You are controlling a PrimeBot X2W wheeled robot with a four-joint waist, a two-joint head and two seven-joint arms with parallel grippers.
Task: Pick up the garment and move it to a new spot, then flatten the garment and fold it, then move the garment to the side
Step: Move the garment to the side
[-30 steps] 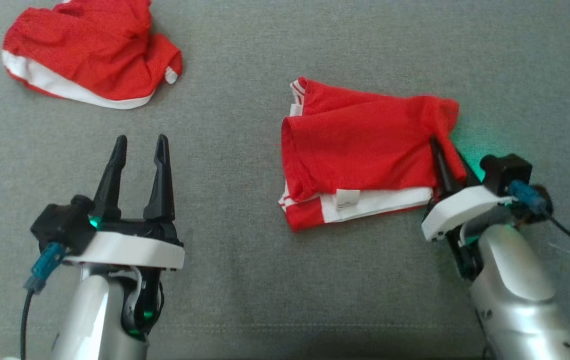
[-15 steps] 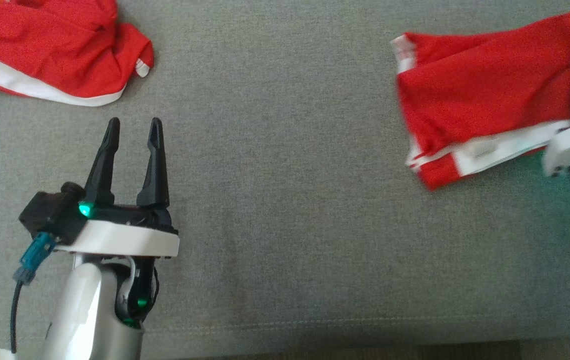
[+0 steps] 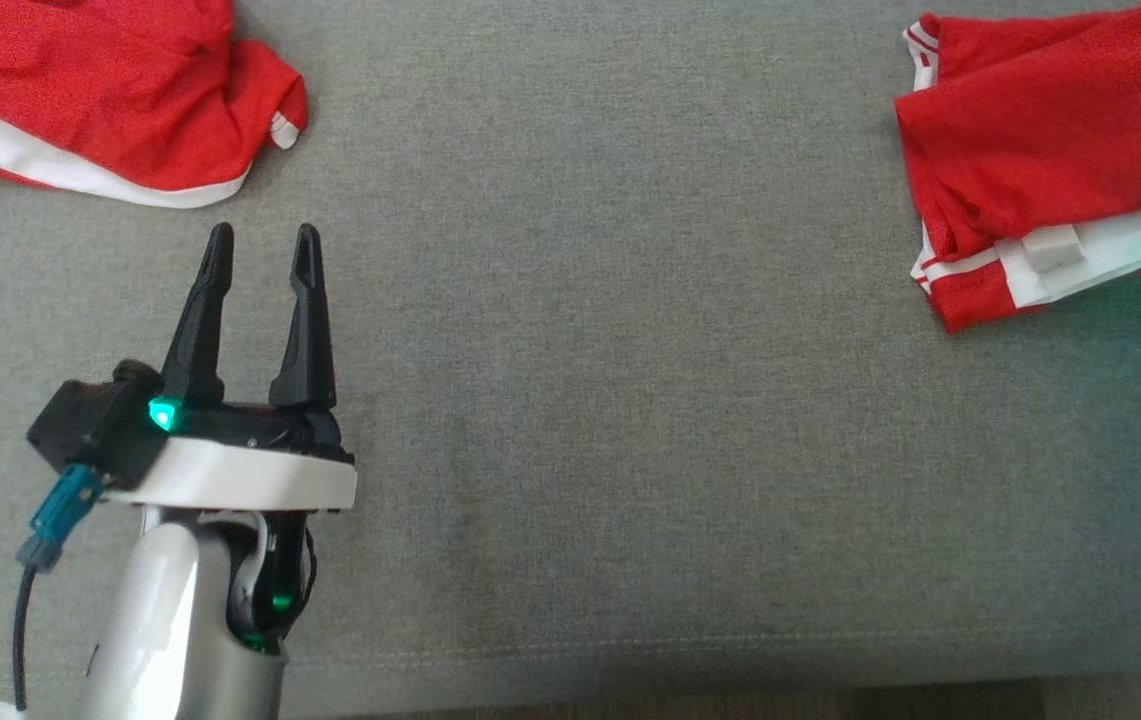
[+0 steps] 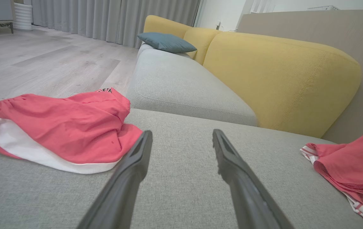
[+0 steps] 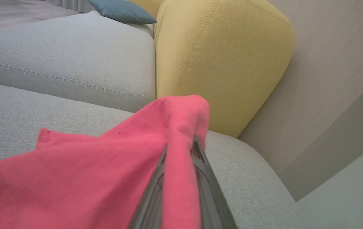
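Note:
The garment (image 3: 1050, 160), red with white trim and folded, lies at the right edge of the grey sofa seat (image 3: 610, 350) in the head view. The right wrist view has my right gripper (image 5: 181, 143) shut on a raised fold of the garment (image 5: 105, 171), with red cloth draped over the fingers. My left gripper (image 3: 263, 240) hovers open over the seat at the lower left, nothing between its fingers (image 4: 136, 165). In the left wrist view the garment (image 4: 353, 165) sits at the far right.
A second red and white garment (image 3: 100, 90) lies crumpled at the seat's far left, just beyond my left fingertips. Yellow back cushions (image 4: 280, 79) and a blue pillow (image 4: 167, 43) stand behind. The seat's front edge (image 3: 630, 690) runs along the bottom.
My right gripper has dragged the folded garment to the right across the seat, almost leaving the head view. The head camera shifted too. My left gripper stayed open in place.

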